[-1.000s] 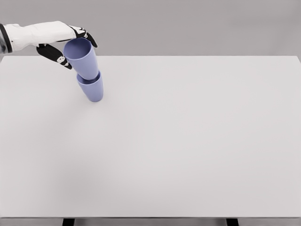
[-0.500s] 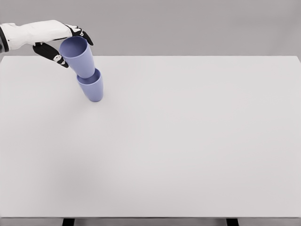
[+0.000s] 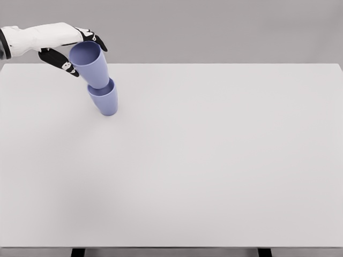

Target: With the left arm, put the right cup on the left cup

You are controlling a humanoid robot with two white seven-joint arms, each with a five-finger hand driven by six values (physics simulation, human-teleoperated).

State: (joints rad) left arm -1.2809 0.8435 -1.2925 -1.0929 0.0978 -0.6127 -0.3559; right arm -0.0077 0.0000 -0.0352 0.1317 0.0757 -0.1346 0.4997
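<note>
The left hand (image 3: 64, 51) has its fingers (image 3: 95, 38) wrapped round the upper cup (image 3: 90, 64), which leans left, its base held at the mouth of the lower cup (image 3: 104, 99) at the worktop's (image 3: 214, 160) far-left corner

Left arm (image 3: 37, 37) comes in from the upper-left edge, forearm close to horizontal, white shell with a dark band right at the frame border. Left hand (image 3: 72, 51) sits at its end, palm turned to the right. Black-tipped fingers (image 3: 95, 38) curl over at the top, thumb (image 3: 59, 60) reaches underneath, so the hand makes a loose C shape. The fingertips press on the upper cup.
</note>
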